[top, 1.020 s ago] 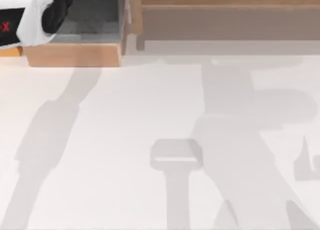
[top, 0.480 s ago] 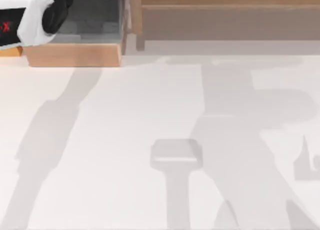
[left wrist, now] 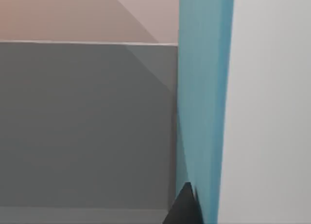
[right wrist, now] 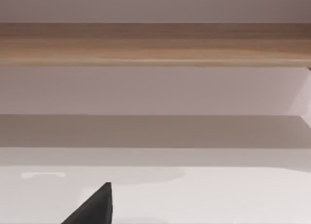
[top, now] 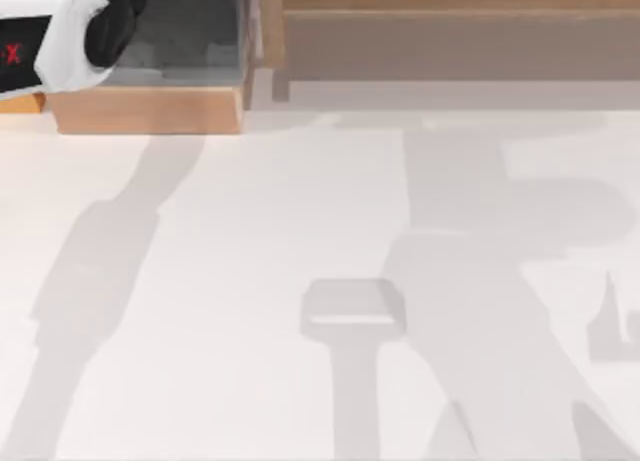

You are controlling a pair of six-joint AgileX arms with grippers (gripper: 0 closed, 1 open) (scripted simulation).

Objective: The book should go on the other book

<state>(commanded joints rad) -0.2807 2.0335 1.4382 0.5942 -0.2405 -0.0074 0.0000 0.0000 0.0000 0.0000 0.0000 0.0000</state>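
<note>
A blue book (left wrist: 204,102) stands upright and close up in the left wrist view, next to a grey panel (left wrist: 87,122). A dark tip of my left gripper (left wrist: 184,207) touches the book's lower edge. In the top view my left arm (top: 60,41) reaches in at the far left corner, over a wooden box (top: 150,109) with a grey inside. A dark tip of my right gripper (right wrist: 95,207) hangs above the white table, facing a wooden shelf (right wrist: 155,44). The other book is out of view.
A long wooden shelf unit (top: 450,31) runs along the back of the table. Arm shadows fall across the white tabletop (top: 250,231).
</note>
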